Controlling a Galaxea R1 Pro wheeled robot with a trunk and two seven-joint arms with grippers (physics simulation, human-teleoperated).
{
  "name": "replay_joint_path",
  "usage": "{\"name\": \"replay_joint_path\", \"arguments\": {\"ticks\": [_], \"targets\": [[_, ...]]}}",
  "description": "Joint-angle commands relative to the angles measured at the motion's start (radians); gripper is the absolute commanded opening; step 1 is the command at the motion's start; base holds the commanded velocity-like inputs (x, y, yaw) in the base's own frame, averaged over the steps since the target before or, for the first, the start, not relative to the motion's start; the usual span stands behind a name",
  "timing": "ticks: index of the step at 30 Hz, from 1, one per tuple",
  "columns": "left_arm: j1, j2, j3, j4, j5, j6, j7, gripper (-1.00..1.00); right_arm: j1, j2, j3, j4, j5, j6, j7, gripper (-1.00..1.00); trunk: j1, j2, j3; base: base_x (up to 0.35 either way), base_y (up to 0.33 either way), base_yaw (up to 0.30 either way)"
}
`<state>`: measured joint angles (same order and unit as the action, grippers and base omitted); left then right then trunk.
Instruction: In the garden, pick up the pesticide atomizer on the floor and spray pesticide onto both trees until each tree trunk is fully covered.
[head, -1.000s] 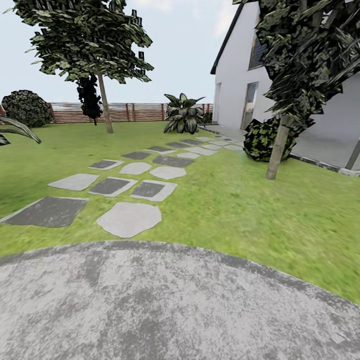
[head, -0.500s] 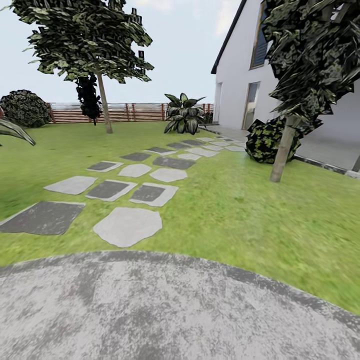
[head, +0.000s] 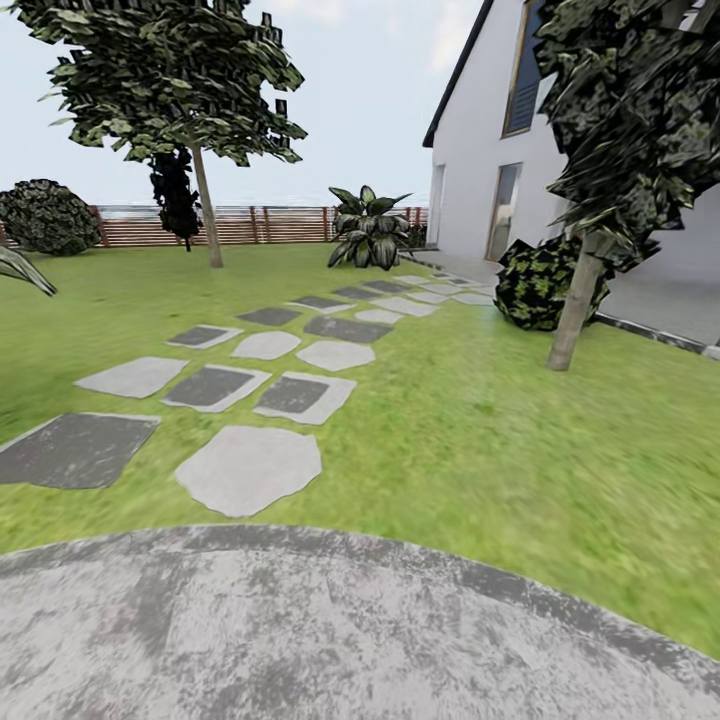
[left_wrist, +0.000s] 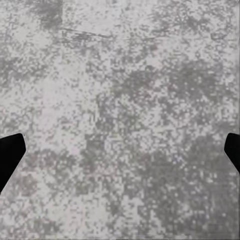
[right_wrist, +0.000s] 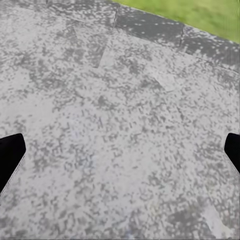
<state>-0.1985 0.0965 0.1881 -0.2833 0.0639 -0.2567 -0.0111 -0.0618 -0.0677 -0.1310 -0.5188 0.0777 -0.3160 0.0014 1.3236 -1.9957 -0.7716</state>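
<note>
Head view: I face the two trees, one trunk (head: 208, 215) far off, the other trunk (head: 573, 315) nearer; no sprayer found yet. My left gripper (left_wrist: 120, 150) and right gripper (right_wrist: 120, 150) hang wide apart, empty, over the paving (head: 330, 630).

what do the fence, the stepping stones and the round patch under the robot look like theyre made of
Fence: seemingly wood, with brown horizontal slats and darker posts, matte.
Stepping stones: flat stone or concrete slabs, some pale grey, some dark like slate, with irregular cut edges.
Round paved patch: mottled grey stone or weathered concrete, rough and speckled; faint joint lines in the right wrist view suggest fitted slabs.
</note>
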Motion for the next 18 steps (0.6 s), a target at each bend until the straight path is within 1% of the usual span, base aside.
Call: {"name": "replay_joint_path", "arguments": {"ticks": [1, 5, 16, 18], "targets": [[-0.001, 0.0, -0.001, 0.001, 0.007, -0.003, -0.001, 1.0, 0.0, 0.0, -0.004, 0.001, 0.008, -0.003, 0.0, 1.0, 0.0, 0.0, -0.001, 0.338, 0.0, -0.018], [-0.001, 0.0, -0.001, 0.001, 0.007, -0.003, -0.001, 1.0, 0.0, 0.0, -0.004, 0.001, 0.008, -0.003, 0.0, 1.0, 0.0, 0.0, -0.001, 0.338, 0.0, -0.161], [0.0, 0.0, -0.001, 0.001, 0.007, -0.003, -0.001, 1.0, -0.001, 0.0, -0.004, 0.001, 0.008, -0.003, 0.0, 1.0, 0.0, 0.0, -0.001, 0.338, 0.0, -0.254], [-0.001, 0.0, -0.001, 0.001, 0.007, -0.003, -0.001, 1.0, -0.001, 0.0, -0.004, 0.001, 0.008, -0.003, 0.0, 1.0, 0.0, 0.0, -0.001, 0.338, 0.0, -0.172]]}}
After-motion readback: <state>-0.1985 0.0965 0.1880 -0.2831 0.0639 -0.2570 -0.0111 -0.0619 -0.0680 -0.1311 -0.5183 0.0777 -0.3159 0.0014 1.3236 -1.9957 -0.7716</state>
